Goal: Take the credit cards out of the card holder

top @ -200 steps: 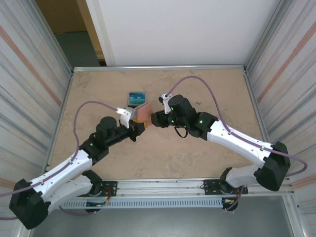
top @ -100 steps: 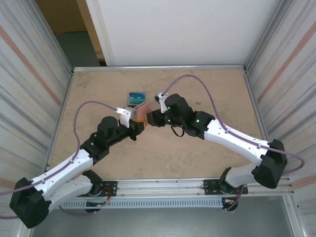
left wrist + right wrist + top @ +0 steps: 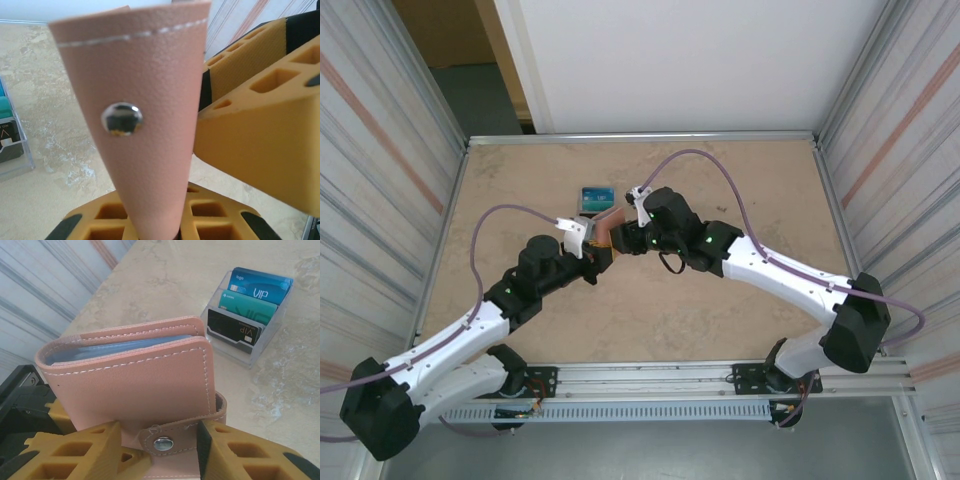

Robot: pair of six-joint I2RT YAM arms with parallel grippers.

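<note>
The salmon-pink card holder (image 3: 608, 230) stands upright above the table, folded closed, with my left gripper (image 3: 593, 252) shut on its lower edge (image 3: 150, 165). Its strap tab with a silver snap (image 3: 164, 443) wraps round the front. My right gripper (image 3: 160, 450) is open, one yellow finger on each side of that tab. In the left wrist view a right finger (image 3: 260, 125) sits close beside the holder. Light blue lining (image 3: 115, 347) shows along the holder's top. The credit cards inside it are hidden.
A clear plastic stand (image 3: 598, 198) holding blue, teal and dark cards (image 3: 250, 305) rests on the table just behind the card holder. Metal rails edge the table, and corrugated walls rise on the left and right.
My right gripper has moved left, up to the card holder, and now straddles its tab. The left arm and the holder have stayed still.
</note>
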